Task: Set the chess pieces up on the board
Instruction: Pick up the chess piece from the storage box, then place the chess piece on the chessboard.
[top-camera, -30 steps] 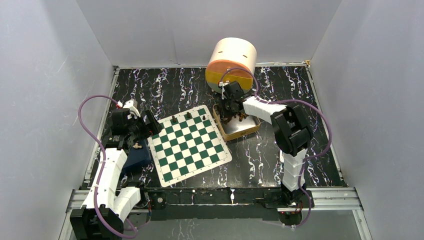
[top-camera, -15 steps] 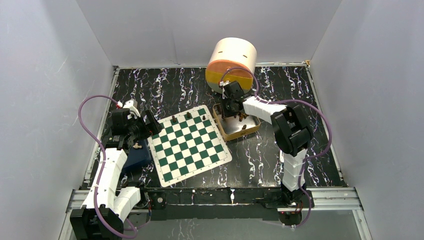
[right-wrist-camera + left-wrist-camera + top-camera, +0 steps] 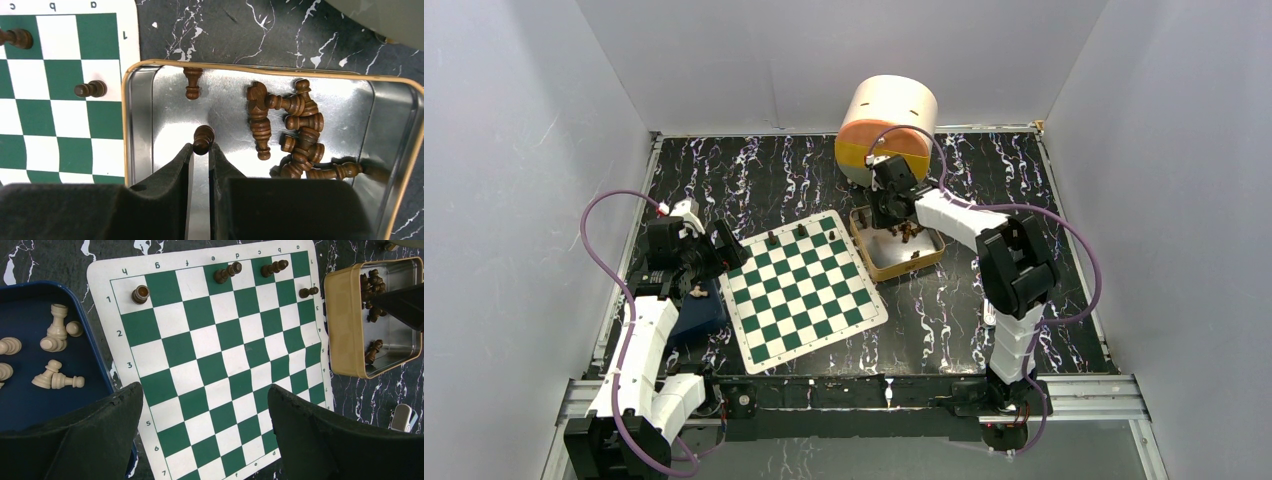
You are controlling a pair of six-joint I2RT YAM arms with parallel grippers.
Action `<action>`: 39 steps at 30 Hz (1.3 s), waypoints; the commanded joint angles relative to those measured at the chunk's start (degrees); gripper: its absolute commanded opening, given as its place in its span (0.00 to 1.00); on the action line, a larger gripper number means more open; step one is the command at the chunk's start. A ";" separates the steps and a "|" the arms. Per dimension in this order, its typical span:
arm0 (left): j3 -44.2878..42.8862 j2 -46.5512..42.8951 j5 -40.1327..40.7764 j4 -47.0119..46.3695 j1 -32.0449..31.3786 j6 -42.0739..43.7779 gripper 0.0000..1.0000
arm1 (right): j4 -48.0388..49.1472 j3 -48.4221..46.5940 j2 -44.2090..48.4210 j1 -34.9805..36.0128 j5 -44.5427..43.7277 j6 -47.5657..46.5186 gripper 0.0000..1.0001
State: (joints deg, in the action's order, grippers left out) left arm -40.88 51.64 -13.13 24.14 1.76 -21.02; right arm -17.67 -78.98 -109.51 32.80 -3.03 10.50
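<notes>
The green-and-white board (image 3: 802, 288) lies mid-table and also shows in the left wrist view (image 3: 220, 360). Several dark brown chess pieces (image 3: 227, 272) stand along its far edge, one near its corner (image 3: 90, 89). More dark pieces (image 3: 295, 132) lie piled in the tan tin tray (image 3: 395, 150), which also shows in the top view (image 3: 927, 260). My right gripper (image 3: 201, 148) is shut on a dark pawn (image 3: 203, 137), held above the tray floor. My left gripper (image 3: 205, 400) is open and empty above the board's far left corner.
A blue tray (image 3: 25, 390) holding several cream pieces (image 3: 55, 335) sits left of the board. A round tan container (image 3: 887, 128) stands behind the tin tray. A lone dark piece (image 3: 192, 82) lies at the tray's far rim.
My right gripper has risen and pulled back toward the far side of the tray with the pawn in it. The left arm has not moved.
</notes>
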 commanded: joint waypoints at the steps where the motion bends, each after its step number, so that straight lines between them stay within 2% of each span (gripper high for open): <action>1: -0.93 -0.49 -0.84 -0.41 -0.04 0.27 0.91 | -1.04 -3.51 4.92 0.58 -0.58 0.01 0.17; 16: -0.86 -1.66 -0.07 -0.39 -0.07 0.18 0.91 | -1.63 -11.17 4.12 7.79 0.56 3.55 0.15; 26: -0.78 -2.13 0.34 -0.40 -0.09 0.10 0.91 | -0.60 -15.94 -3.60 14.62 -1.41 3.70 0.15; 39: -0.85 -2.50 0.67 -0.23 -0.04 0.10 0.91 | -4.60 -23.43 -12.93 15.55 -1.80 4.97 0.15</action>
State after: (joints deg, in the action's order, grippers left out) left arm -40.88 50.74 -12.88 24.03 1.76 -21.04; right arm -21.74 -98.19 -121.60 48.47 -4.05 14.63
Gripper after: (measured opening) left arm 0.913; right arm 0.217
